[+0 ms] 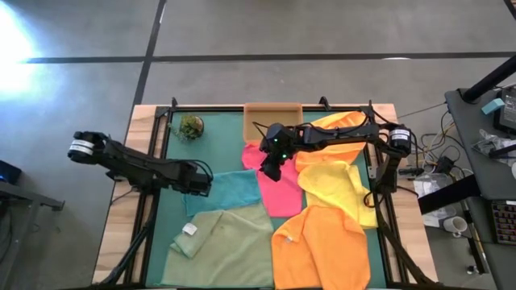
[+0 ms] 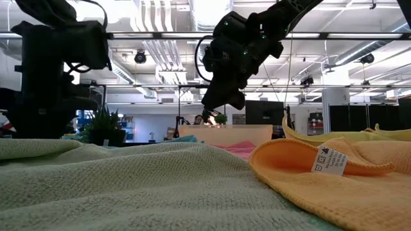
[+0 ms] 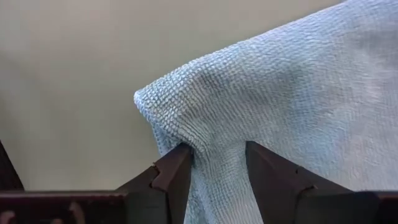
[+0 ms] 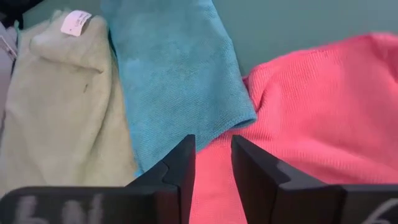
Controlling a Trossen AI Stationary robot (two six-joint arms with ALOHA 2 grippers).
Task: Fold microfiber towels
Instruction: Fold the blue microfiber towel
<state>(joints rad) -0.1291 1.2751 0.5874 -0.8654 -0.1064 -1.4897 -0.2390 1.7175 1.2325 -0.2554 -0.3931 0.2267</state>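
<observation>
Left gripper (image 3: 217,171) is holding its two fingers part open over the teal towel's corner; only the left wrist view is showing this opening, since from above the gripper (image 1: 199,184) is merely sitting at the teal towel's (image 1: 226,190) left edge. Right gripper (image 4: 211,168) is hanging above the seam where the teal towel (image 4: 180,74) is meeting the hot pink towel (image 4: 317,106), jaws slightly parted and holding nothing (the gap is showing cloth beyond, not between the fingers). The low view is showing this gripper (image 2: 215,102) lifted clear of the cloths, which the high view (image 1: 268,165) cannot confirm.

Towels counted from above: one teal, one hot pink (image 1: 278,189), one pale sage green (image 1: 230,246), one yellow (image 1: 339,187) and two orange, one near the front edge (image 1: 322,250) and one at the back right (image 1: 339,122).

The teal towel's long axis is running left to right; the pink one's is running front to back.

All are lying on the green mat (image 1: 222,141), alongside one cardboard tray (image 1: 272,113) and one small plant (image 1: 191,126).
</observation>
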